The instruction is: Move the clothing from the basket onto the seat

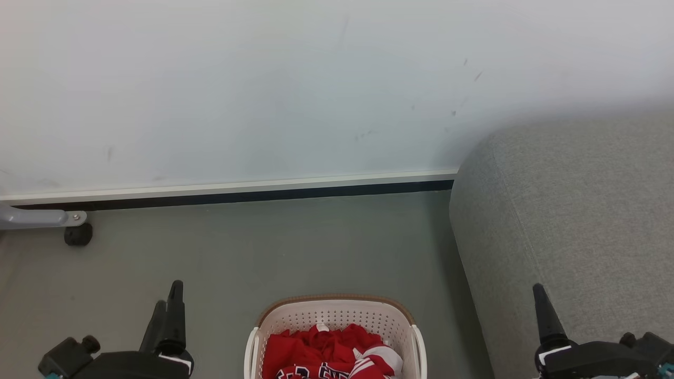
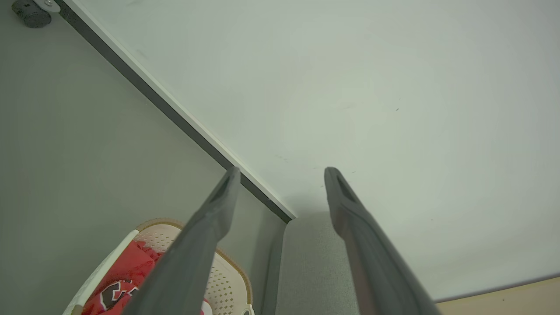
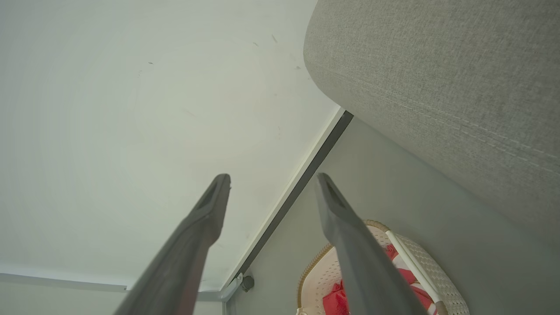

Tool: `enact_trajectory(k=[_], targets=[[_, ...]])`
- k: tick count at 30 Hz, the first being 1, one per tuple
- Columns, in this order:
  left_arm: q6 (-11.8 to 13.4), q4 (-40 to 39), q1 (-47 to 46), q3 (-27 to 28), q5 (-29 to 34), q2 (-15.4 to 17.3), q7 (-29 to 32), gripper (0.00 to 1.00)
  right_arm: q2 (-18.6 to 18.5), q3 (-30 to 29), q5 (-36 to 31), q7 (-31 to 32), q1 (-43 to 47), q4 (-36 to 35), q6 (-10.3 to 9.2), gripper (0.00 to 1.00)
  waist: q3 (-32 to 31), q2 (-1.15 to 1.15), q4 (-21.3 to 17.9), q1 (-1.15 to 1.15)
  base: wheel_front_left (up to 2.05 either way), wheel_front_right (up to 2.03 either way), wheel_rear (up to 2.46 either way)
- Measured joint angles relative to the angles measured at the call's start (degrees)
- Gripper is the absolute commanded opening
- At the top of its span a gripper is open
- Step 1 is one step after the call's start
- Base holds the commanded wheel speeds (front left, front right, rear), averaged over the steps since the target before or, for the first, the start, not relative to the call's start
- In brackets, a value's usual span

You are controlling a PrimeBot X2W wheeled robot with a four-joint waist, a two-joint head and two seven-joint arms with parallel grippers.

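left hand (image 2: 282,173): fingers are spread wide, nothing is pinched between them. it is seen at lower left of the head view, left of the basket (image 1: 337,311).
right hand (image 3: 272,177): fingers are likewise spread, nothing is held. it is seen at lower right of the head view, in front of the seat (image 1: 568,210).
clothing (image 1: 326,347): red, bunched inside the basket. white stripe trim is seen on its right part, black-and-white lettering at the frame's bottom edge. the 2 garments can't be told apart cleanly.
the basket is set on the grey floor (image 1: 263,247), near the seat's rounded left end, between the 2 hands.
a pale wall (image 1: 263,79) with dark skirting (image 1: 237,193) is seen behind. a black castor (image 1: 78,235) on a grey leg is seen far left, by the skirting.
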Motion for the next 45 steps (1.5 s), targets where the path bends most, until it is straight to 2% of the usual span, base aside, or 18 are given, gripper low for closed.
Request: enact_trajectory(k=[15, 45], targets=[[2.4, -0.2, 1.2, -2.9, 15.3, 2.3, -3.1, 1.0, -1.4, 5.1, -11.8, -2.8, -0.2, 0.4, -1.94, 1.0, -0.1, 0.0, 0.0, 0.0, 0.0, 0.0, 0.0], [6.3, -0.9, 3.0, -5.7, 38.6, 2.3, -9.1, 1.0, -2.9, 12.7, -33.1, -8.8, -1.3, 1.4, -5.46, 1.0, -0.3, 0.0, -0.4, 0.0, 0.0, 0.0, 0.0]])
